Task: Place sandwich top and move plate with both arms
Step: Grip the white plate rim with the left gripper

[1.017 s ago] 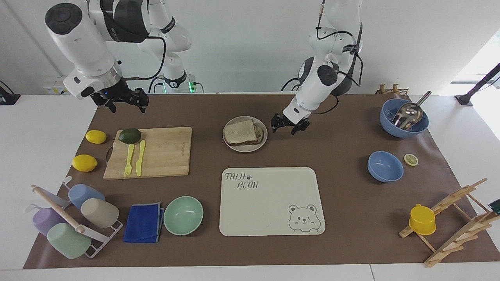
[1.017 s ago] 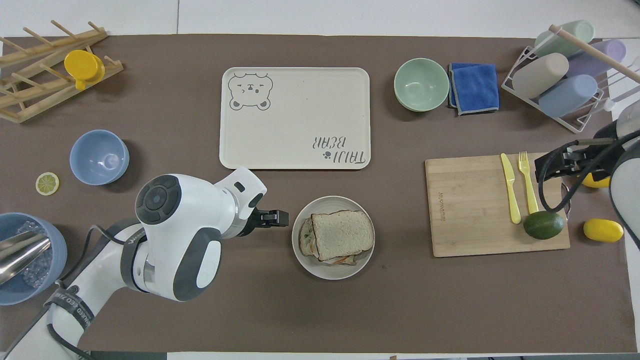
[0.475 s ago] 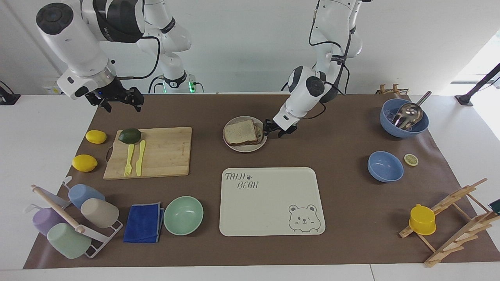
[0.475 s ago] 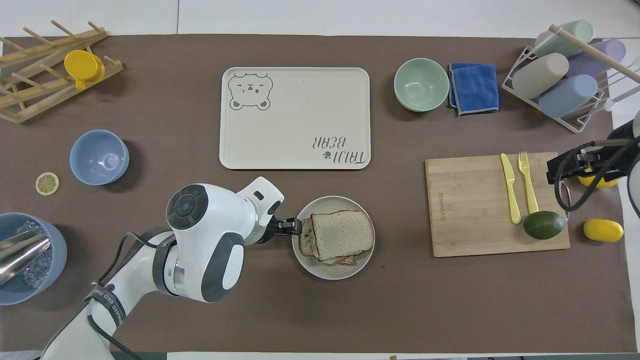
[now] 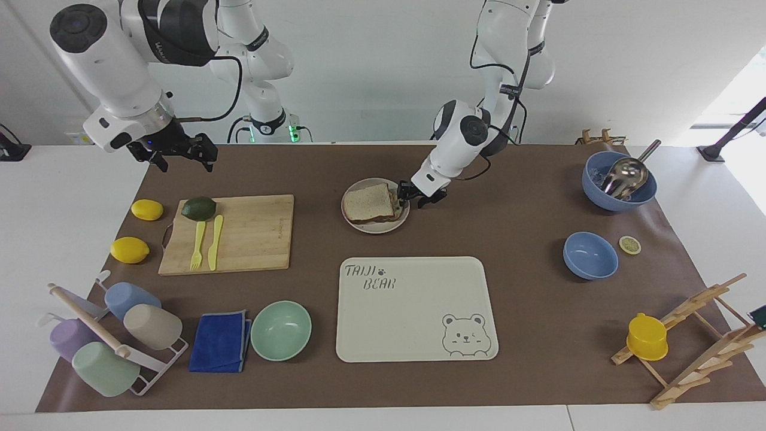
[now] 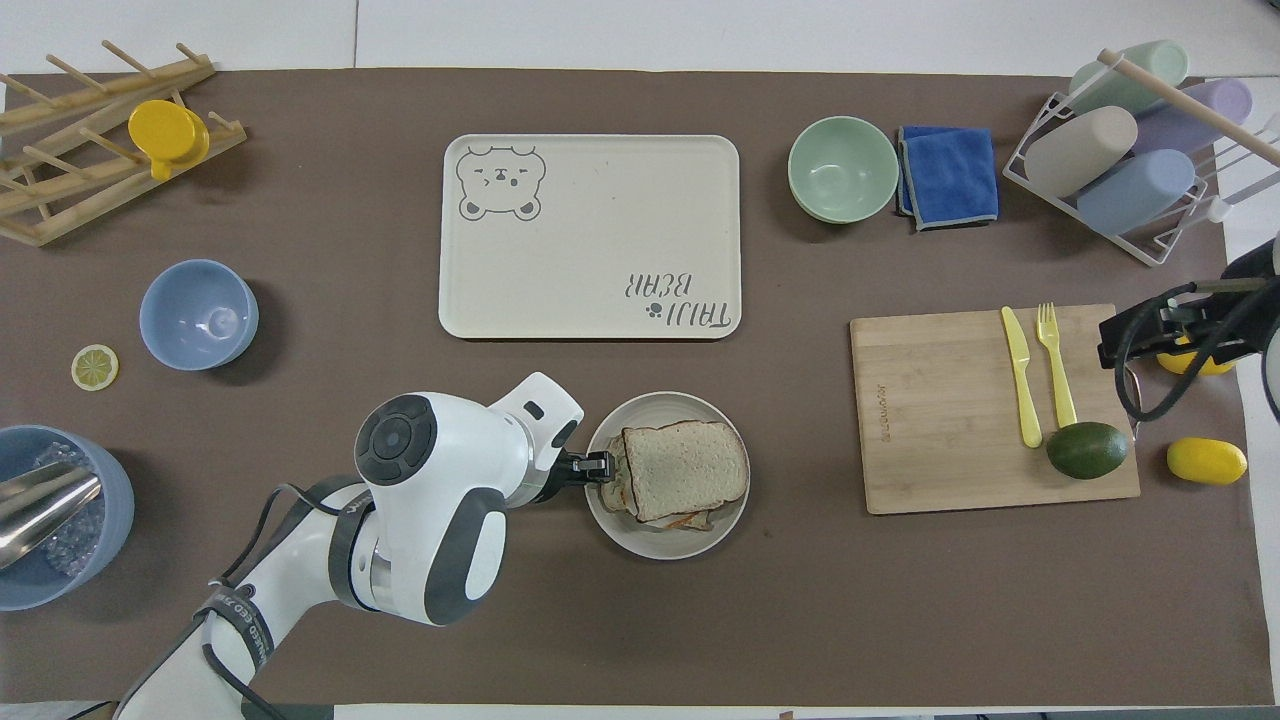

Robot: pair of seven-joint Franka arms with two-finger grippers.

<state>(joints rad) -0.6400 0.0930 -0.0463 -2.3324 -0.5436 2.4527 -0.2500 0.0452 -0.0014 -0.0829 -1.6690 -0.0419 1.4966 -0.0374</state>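
Note:
The round beige plate (image 5: 404, 211) (image 6: 610, 520) sits near the robots' edge, mid-table. The sandwich top (image 5: 368, 202) (image 6: 685, 468), a plain bread slice, lies on the stacked sandwich on the plate. My left gripper (image 5: 416, 196) (image 6: 600, 467) is low at the plate's rim on the left arm's end. It is open, with one finger over the rim and one outside it. My right gripper (image 5: 179, 158) (image 6: 1120, 338) is open and empty. It hangs in the air over the mat's edge beside the cutting board.
The cream bear-print tray (image 5: 413, 311) lies farther from the robots than the plate. A cutting board (image 5: 251, 239) with avocado, yellow fork and knife is toward the right arm's end, with two lemons (image 5: 129, 249) beside it. A mint bowl (image 5: 280, 330), blue cloth, cup rack, two blue bowls (image 5: 590, 255) and a wooden rack stand around.
My left gripper has moved in from the left arm's end and come down onto the plate's rim. My right gripper has drifted slightly toward the right arm's end.

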